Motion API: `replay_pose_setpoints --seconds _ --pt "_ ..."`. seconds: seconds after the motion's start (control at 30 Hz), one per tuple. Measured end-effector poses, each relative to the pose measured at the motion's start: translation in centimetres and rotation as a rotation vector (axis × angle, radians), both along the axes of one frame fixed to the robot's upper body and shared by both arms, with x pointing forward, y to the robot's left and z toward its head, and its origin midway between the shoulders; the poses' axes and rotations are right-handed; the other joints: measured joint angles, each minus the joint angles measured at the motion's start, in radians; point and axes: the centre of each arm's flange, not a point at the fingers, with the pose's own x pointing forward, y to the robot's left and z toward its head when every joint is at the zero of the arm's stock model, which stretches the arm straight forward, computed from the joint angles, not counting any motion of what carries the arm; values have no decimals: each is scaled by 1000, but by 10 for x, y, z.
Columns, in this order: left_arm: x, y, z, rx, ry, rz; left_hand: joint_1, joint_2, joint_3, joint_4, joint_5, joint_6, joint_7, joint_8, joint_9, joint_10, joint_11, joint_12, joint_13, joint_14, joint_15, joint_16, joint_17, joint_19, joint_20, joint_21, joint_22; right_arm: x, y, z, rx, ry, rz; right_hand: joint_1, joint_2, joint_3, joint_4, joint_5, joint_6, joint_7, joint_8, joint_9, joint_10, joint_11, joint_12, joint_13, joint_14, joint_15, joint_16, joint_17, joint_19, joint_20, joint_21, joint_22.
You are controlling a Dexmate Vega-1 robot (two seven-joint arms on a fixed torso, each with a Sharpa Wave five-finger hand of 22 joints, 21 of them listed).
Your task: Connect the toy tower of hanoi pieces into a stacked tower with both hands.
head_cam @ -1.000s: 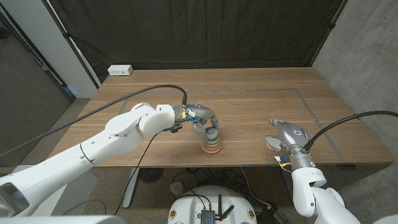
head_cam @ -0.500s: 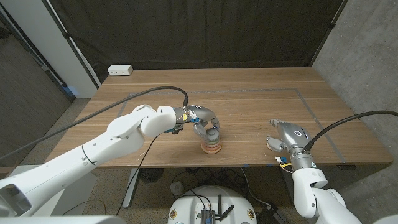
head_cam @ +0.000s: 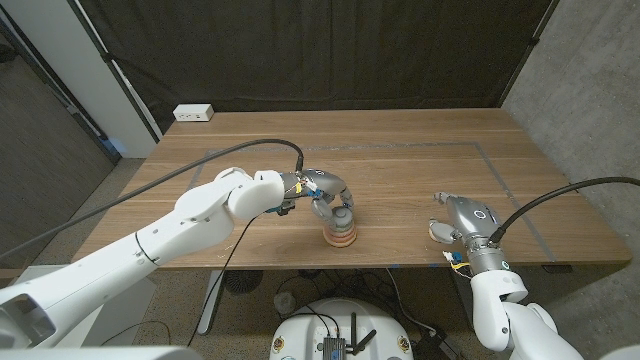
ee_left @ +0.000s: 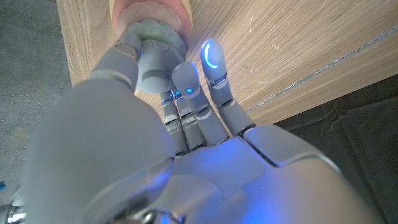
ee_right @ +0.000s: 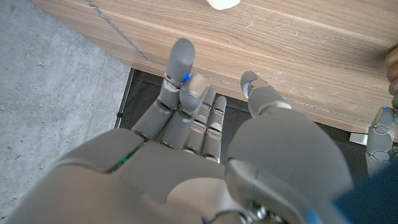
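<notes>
A small tower of stacked rings (head_cam: pixel 341 233) stands near the table's front edge, pink and orange rings showing. My left hand (head_cam: pixel 325 193) reaches over it from the left, fingers curled down onto its top. In the left wrist view the thumb and fingers (ee_left: pixel 186 78) pinch the grey-green top piece (ee_left: pixel 158 53), which sits on a pink ring (ee_left: pixel 152 12). My right hand (head_cam: pixel 455 218) hovers at the front right, well apart from the tower. Its fingers (ee_right: pixel 180 62) are spread and hold nothing.
A white power strip (head_cam: pixel 193 113) lies at the table's (head_cam: pixel 420 160) far left corner. Thin tape lines mark a rectangle on the wood. A black curtain hangs behind the table and a concrete wall rises on the right.
The left hand and the tower's top have barely moved. The right hand has stayed where it was.
</notes>
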Motion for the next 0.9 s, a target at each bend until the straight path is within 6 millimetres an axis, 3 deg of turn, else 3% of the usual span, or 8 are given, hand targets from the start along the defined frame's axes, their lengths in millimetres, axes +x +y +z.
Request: replay_pose_setpoints --seconds 0.2,0.4,0.7,0.9 --pt "0 -1 2 2 -5 -1 -1 0 -13 13 0 -24 -3 -3 -2 -18 -18 -2 0 -1 0 -15 -9 -13 1 -4 -6 0 -1 0 3 -2 -2 0 0 0 0 0 0 0 0 0 0 0 0 0 0 0 0 0 0 0 0 0" --pt "1 1 1 36 -3 10 -74 -17 -26 36 -3 -67 -5 -15 -3 -46 -46 -11 85 -27 -2 -41 -44 -37 11 -12 -18 0 0 1 -1 -8 2 -9 9 0 0 0 0 0 0 0 0 0 0 0 0 0 0 0 0 0 0 0" --pt "-2 4 4 48 -22 20 -110 -28 -50 30 -5 -148 -2 -27 -11 -87 -94 -15 90 -46 -1 -65 -93 -60 16 -12 -35 0 2 3 -2 -14 4 -9 9 0 0 0 0 0 0 0 0 0 0 0 0 0 0 0 0 0 0 0" --pt "-4 5 7 50 -37 26 -119 -30 -63 28 -4 -204 7 -30 -17 -143 -88 -18 85 -59 2 -76 -122 -77 23 -19 -50 0 2 4 -3 -16 5 -9 9 0 0 0 0 0 0 0 0 0 0 0 0 0 0 0 0 0 0 0"
